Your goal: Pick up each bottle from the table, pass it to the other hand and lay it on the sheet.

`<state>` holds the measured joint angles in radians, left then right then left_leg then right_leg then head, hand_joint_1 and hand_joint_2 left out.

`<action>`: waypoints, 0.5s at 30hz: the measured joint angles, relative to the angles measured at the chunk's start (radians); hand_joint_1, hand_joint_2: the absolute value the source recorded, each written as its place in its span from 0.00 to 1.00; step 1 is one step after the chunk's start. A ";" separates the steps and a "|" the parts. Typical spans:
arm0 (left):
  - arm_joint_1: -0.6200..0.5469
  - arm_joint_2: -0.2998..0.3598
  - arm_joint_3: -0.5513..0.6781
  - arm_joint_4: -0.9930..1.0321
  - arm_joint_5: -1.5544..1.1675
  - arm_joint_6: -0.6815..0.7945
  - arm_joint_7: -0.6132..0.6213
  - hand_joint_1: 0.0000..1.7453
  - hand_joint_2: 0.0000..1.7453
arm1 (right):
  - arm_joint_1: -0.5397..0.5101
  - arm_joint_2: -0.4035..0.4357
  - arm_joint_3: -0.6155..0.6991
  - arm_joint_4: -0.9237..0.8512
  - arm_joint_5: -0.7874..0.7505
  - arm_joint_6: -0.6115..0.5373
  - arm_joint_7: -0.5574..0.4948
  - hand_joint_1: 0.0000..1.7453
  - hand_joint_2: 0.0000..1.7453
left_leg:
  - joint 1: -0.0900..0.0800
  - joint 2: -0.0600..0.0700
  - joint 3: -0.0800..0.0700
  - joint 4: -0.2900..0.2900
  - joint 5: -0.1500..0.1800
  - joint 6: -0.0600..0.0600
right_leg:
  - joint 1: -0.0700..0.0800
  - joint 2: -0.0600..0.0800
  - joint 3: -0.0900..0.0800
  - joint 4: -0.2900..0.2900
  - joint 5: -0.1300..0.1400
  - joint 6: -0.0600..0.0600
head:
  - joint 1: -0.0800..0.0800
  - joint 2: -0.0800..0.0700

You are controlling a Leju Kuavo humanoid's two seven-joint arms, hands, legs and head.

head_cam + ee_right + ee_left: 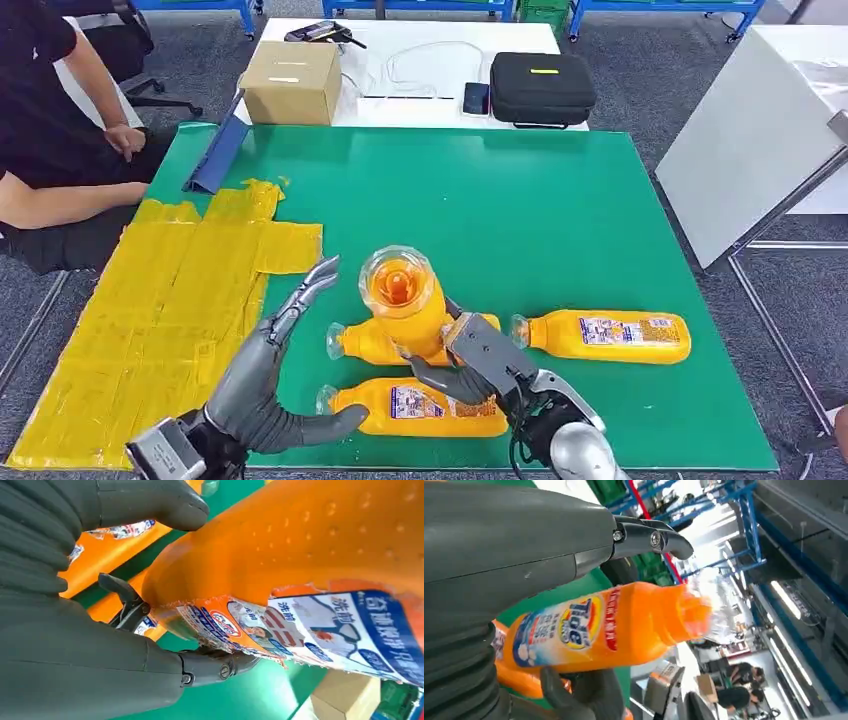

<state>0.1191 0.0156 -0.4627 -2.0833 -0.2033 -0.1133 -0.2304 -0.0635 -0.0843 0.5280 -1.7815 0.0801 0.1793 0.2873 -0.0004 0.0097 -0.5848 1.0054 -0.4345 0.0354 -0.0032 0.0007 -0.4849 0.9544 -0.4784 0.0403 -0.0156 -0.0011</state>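
Head view: high on the body, facing forward and down over the green tabletop [560,200]. Left wrist view: close behind the left hand [499,545], turned, facing across the room. Right wrist view: very close behind the right hand [65,645]. Shared by all three: the raised orange bottle [405,300].

Right robot hand [478,362] grips; left robot hand [268,372] spread open.
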 measured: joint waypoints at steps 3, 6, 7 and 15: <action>0.000 0.000 0.000 -0.012 -0.013 0.016 -0.001 0.00 1.00 | -0.014 -0.007 0.019 0.008 0.042 0.001 0.012 1.00 1.00 | 0.000 0.000 0.000 0.000 0.000 -0.001 | 0.000 0.000 -0.001 0.000 0.000 0.000 | 0.000 0.000; 0.000 0.000 0.000 -0.021 -0.011 0.021 0.000 0.00 1.00 | -0.020 -0.015 0.042 0.011 0.097 0.006 0.021 1.00 1.00 | 0.000 0.000 -0.001 0.000 0.001 -0.001 | 0.000 0.000 -0.001 0.001 0.000 0.000 | 0.000 0.000; 0.000 -0.001 0.000 -0.024 -0.005 0.024 0.002 0.00 1.00 | -0.020 -0.018 0.051 0.012 0.119 0.007 0.023 1.00 1.00 | 0.000 0.000 -0.001 0.000 0.001 -0.001 | 0.000 0.000 -0.001 0.001 0.000 0.000 | 0.000 0.000; -0.003 -0.005 0.000 -0.031 0.077 0.014 0.019 0.00 1.00 | -0.022 -0.026 0.102 0.025 0.189 0.037 0.027 1.00 1.00 | 0.000 0.000 -0.001 0.000 0.001 -0.001 | 0.000 0.000 -0.002 0.001 0.000 0.000 | 0.000 0.000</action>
<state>0.1164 0.0107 -0.4631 -2.1141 -0.1259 -0.0988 -0.2113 -0.0855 -0.1102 0.6298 -1.7567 0.2693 0.2159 0.3147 -0.0003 0.0097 -0.5858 1.0053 -0.4340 0.0345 -0.0032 0.0006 -0.4870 0.9554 -0.4785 0.0401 -0.0160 -0.0011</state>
